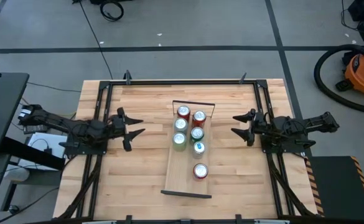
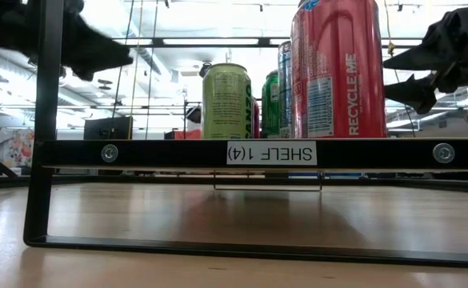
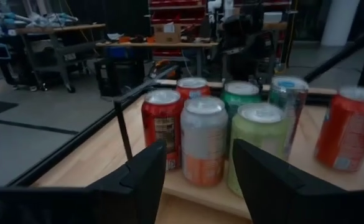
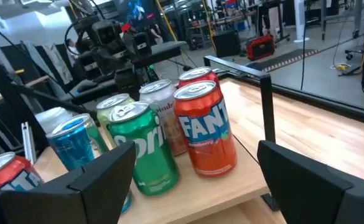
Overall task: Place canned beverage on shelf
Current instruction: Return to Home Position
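The shelf (image 1: 183,180) is a long light-wood plank with black end rails, lying in the middle of the slatted table. Several cans stand upright on it: two red ones (image 1: 183,112) at the far end, then silver, green (image 1: 197,132), light-green (image 1: 179,139) and blue cans, and a single red can (image 1: 200,170) nearer the front. My left gripper (image 1: 135,126) is half open and empty to the left of the shelf. In its wrist view its fingers frame a silver-orange can (image 3: 203,140). My right gripper (image 1: 236,124) is open and empty to the right of the shelf, facing an orange can (image 4: 203,130).
The shelf's near black rail (image 2: 258,152) carries a label and spans the low view. Black frame bars (image 1: 101,112) run along the table's left, right and far sides. An orange shop vacuum (image 1: 362,68) stands on the floor beyond the table's far right corner.
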Tool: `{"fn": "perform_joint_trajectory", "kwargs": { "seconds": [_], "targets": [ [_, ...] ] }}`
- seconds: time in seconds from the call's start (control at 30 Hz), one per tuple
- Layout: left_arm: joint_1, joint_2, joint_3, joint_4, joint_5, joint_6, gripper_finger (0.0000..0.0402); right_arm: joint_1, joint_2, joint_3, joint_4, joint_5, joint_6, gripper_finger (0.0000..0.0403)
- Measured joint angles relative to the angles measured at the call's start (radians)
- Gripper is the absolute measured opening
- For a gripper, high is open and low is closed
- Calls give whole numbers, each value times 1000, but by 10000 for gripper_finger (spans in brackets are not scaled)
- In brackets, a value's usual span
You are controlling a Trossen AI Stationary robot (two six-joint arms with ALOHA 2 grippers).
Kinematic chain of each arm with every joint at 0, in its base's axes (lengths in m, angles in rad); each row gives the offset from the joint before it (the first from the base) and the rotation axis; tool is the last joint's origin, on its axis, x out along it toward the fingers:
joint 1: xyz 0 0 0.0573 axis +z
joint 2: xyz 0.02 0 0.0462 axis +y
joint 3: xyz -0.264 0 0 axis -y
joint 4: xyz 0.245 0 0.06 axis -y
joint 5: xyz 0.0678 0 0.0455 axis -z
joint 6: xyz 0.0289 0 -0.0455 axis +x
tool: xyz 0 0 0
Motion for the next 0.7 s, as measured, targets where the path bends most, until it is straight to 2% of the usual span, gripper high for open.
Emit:
{"fn": "perform_joint_trajectory", "kwargs": {
  "seconds": [0.1,0.3,0.53,0.7],
  "targets": [
    [-7,-29,-51,17,0,20,189,-9,0,0,0,14,3,347],
    [-11,-115,-138,87,10,47,181,-16,3,0,1,169,3,348],
    [-38,-292,-143,-115,91,41,180,-15,3,1,0,171,3,348],
    [-68,-425,-143,-155,187,45,180,-15,3,1,0,169,3,348]
  ]
}}
